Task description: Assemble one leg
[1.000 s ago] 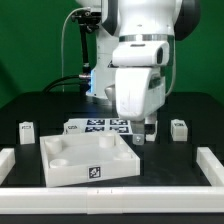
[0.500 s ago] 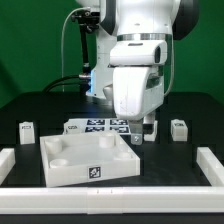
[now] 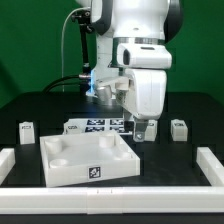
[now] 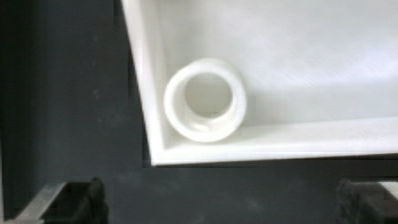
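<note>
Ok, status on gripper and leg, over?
Gripper open, empty, above tray corner. Leg standing free, exterior view's right, not gripped. Nothing seen blocking it.

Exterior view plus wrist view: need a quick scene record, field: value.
gripper: open, nothing between the fingertips
gripper place: low, at the far corner of the tray, on the exterior view's right
socket: empty
first leg: exterior view's left of tray, apart from it, not held
second leg: exterior view's right, apart from tray, not held
marker board: behind tray
</note>
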